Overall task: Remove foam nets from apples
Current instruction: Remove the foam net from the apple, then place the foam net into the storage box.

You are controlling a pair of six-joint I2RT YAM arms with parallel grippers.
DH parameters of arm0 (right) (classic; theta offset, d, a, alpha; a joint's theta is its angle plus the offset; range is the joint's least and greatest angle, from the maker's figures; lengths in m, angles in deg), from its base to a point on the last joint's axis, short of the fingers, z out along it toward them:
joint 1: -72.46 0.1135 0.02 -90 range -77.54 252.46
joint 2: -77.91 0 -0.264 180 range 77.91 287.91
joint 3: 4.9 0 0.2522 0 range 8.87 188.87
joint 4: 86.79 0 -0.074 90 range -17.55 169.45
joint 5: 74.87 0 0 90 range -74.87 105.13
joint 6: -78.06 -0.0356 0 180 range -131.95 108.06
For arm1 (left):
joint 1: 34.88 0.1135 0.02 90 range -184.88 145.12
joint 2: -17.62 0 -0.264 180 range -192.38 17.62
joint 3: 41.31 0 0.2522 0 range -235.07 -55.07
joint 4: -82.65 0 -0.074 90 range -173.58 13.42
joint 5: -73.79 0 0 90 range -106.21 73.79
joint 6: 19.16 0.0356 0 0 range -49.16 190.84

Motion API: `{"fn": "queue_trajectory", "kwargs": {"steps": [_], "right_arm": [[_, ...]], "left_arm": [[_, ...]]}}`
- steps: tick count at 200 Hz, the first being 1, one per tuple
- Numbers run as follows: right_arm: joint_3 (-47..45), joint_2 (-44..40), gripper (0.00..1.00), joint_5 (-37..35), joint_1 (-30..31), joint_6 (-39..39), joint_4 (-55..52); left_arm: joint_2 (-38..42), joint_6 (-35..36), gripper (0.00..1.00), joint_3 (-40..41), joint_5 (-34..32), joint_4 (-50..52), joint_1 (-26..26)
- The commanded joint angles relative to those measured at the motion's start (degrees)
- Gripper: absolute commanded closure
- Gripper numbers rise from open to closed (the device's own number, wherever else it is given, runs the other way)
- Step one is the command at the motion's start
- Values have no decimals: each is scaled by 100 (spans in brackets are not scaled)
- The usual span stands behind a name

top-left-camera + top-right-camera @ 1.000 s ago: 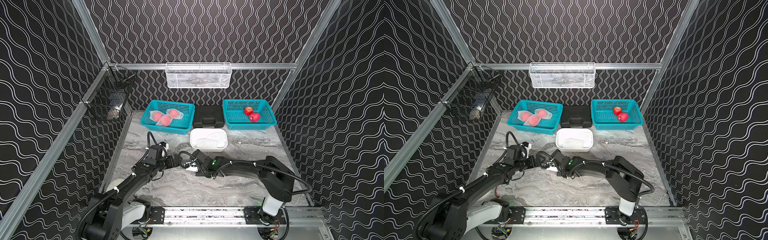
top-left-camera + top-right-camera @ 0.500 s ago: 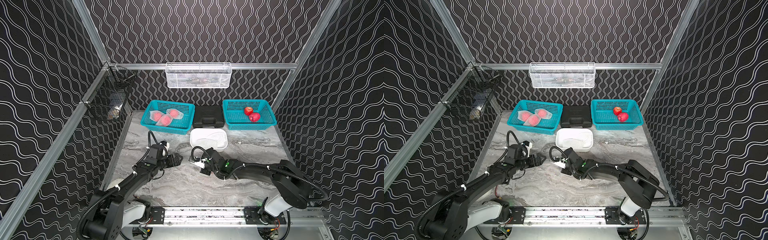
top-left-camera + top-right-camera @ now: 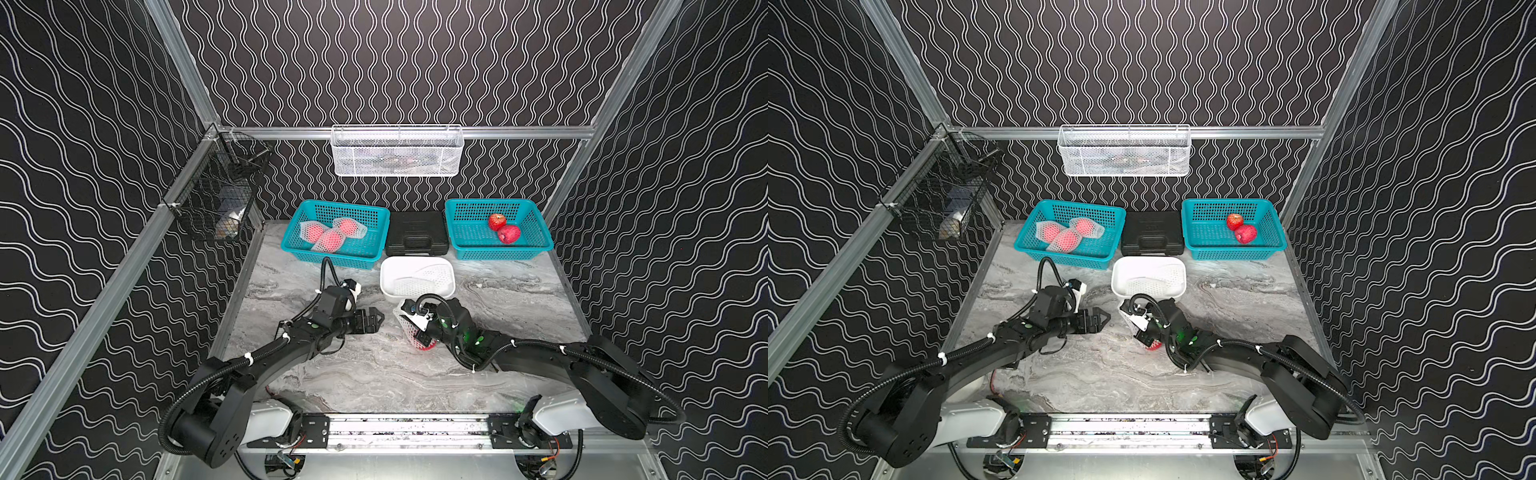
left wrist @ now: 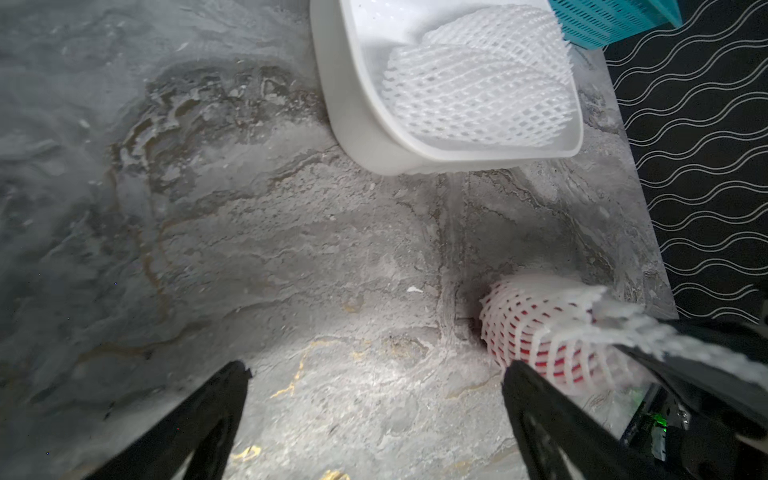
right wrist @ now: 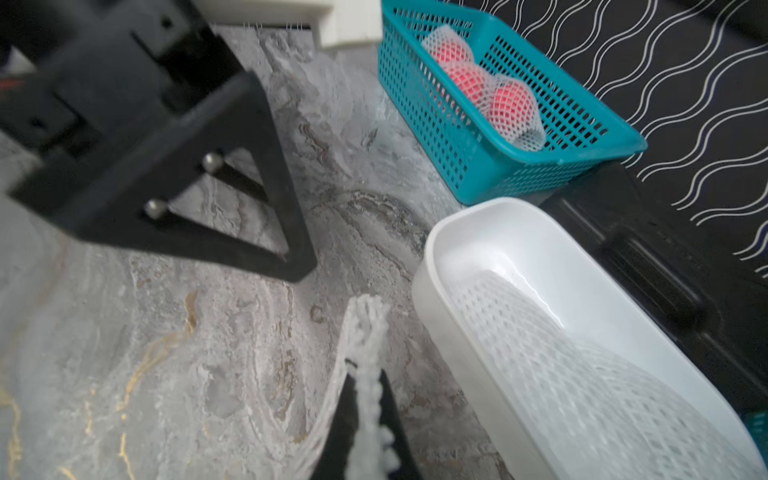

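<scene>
Beside the left gripper (image 3: 378, 320) a second ago, the right gripper (image 5: 365, 399) now sits at six o'clock of the white tub (image 3: 390, 296), clamped on the foam net (image 4: 536, 328) around an apple (image 3: 425, 346) that we see red only from the left wrist and above; the left jaws gape empty. The tub holds loose nets (image 3: 424, 277), the eleven o'clock basket (image 3: 316, 251) three netted apples (image 3: 330, 240), the one o'clock basket (image 3: 498, 252) two bare apples (image 3: 509, 234).

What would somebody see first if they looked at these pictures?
Probably the right gripper in the middle of the table, pinching a white foam net with a red apple inside, just in front of the white tub. Next, the two teal baskets at the back: the left basket holds three netted apples, the right basket two bare red apples.
</scene>
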State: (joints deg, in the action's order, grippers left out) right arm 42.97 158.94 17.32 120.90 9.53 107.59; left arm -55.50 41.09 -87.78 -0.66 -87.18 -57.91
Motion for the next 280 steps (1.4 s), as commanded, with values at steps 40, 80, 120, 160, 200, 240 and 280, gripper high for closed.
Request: {"fn": "queue_trajectory", "kwargs": {"steps": [40, 80, 120, 160, 200, 240, 280], "right_arm": [[1054, -52, 100, 1705, -1223, -1950, -1], [2767, 1114, 100, 2537, -2168, -3429, -926], [4088, 2619, 100, 4013, -2833, -5147, -1066], [4631, 3453, 100, 4242, -2832, -5736, -1107], [5185, 4151, 100, 3967, -2748, -5614, -1779], [5413, 4535, 100, 3709, -2658, -5482, -2133], [5389, 4528, 100, 3297, -2493, -5030, -2319]], "left_arm": [[451, -30, 1, -10, -915, -418, -26], [647, 68, 2, -81, -1321, -425, -34], [351, 102, 5, -235, -1062, -595, -29], [36, 326, 5, -466, -942, -517, -69], [-75, 480, 8, -728, -1262, -543, -70], [-549, 656, 15, -1336, -1289, -574, -70], [-1153, 893, 21, -1952, -1287, -541, -145]]}}
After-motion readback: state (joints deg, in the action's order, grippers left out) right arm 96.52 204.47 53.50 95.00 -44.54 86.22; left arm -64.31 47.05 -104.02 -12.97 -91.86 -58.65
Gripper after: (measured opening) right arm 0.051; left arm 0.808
